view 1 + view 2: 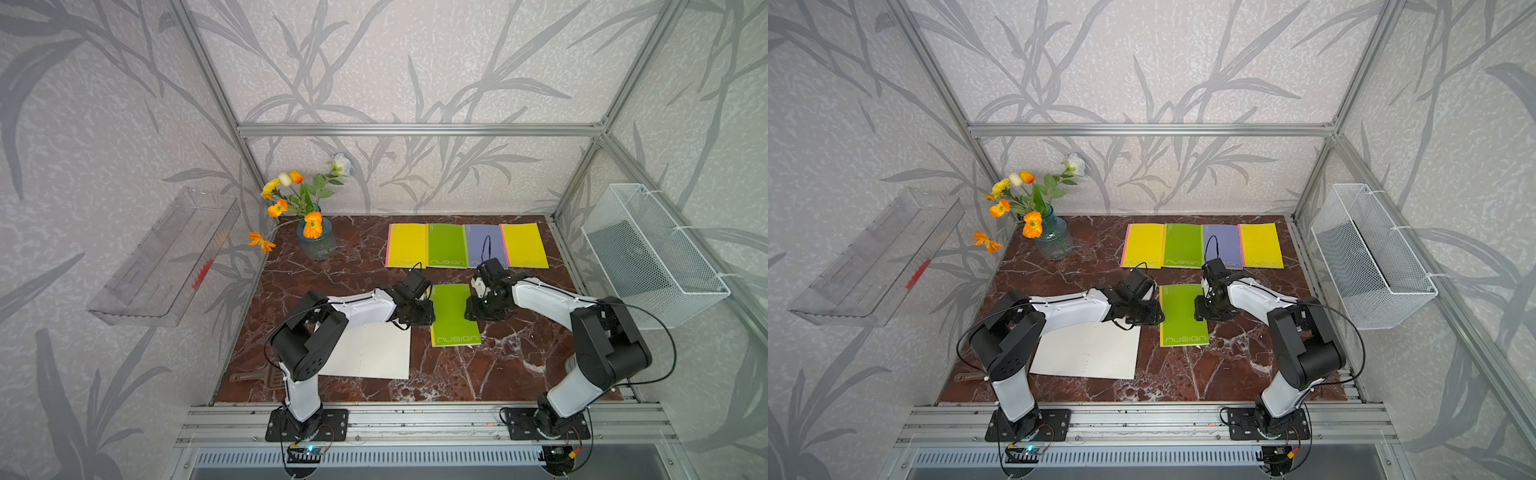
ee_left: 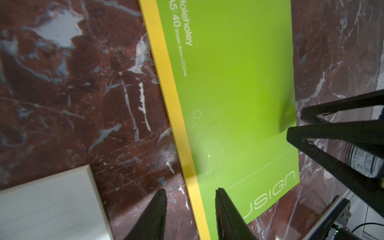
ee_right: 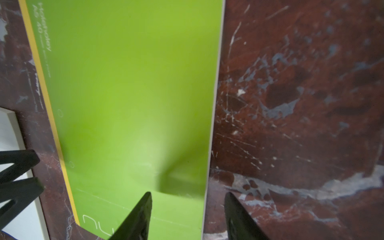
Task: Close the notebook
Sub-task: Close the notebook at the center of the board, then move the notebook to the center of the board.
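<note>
Five coloured notebooks [image 1: 455, 316], one white open notebook [image 1: 374, 353], one vase [image 1: 318, 245].

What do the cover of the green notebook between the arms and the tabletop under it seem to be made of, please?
Green notebook: probably matte coated card; soft sheen, no glare. Tabletop: red-brown marble or marble-look laminate, polished, white-veined, finely scratched; I cannot tell which.

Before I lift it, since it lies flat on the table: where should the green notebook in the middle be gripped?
Probably the yellow spine edge, coming from the side of the left gripper: the green notebook lies flat and closed, and the bound edge won't fan open as the white page edge would.
</note>
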Controlling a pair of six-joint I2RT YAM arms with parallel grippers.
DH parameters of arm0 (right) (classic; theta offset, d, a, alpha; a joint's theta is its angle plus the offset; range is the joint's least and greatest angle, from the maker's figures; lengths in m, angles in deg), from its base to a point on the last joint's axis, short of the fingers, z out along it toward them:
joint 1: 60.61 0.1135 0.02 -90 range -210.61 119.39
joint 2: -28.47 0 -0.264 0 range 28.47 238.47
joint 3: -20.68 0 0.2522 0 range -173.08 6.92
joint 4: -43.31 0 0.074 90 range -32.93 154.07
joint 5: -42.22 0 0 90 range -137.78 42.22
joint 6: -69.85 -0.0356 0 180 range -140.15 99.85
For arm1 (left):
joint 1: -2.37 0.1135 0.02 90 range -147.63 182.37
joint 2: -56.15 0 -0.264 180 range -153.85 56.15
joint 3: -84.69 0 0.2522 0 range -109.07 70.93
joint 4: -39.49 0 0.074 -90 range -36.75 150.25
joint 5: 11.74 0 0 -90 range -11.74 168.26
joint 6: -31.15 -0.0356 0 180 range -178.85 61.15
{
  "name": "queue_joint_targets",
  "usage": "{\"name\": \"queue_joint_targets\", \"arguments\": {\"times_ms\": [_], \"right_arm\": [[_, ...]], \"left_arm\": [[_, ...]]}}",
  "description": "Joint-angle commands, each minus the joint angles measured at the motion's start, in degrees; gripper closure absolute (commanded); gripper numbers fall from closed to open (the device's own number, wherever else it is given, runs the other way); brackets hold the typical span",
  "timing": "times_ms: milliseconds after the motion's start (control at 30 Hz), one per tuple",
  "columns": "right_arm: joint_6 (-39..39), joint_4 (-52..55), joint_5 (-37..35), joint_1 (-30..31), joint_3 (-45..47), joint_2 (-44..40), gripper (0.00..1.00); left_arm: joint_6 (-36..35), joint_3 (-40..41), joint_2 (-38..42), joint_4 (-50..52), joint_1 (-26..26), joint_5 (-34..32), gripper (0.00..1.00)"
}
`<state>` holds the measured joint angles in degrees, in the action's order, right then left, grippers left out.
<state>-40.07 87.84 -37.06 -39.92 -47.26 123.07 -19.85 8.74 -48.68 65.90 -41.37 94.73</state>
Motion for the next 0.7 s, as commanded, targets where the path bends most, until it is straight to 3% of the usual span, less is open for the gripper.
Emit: {"name": "queue_joint_targets", "arguments": {"times_ms": [0, 333, 667], "right_arm": [[-0.2, -1.0, -0.6, 0.2, 0.7, 0.8, 0.46], [-0.2, -1.9, -0.1, 0.1, 1.0, 1.5, 0.51], [-0.4, -3.6, 2.0, -0.8, 1.7, 2.8, 0.56]], "left_arm": [[-0.1, -2.1, -1.8, 2.1, -0.4, 0.6, 0.60], [-0.5, -3.8, -3.5, 3.8, -0.6, 0.7, 0.61], [-1.5, -5.9, -5.8, 2.7, -0.7, 4.9, 0.65]]}}
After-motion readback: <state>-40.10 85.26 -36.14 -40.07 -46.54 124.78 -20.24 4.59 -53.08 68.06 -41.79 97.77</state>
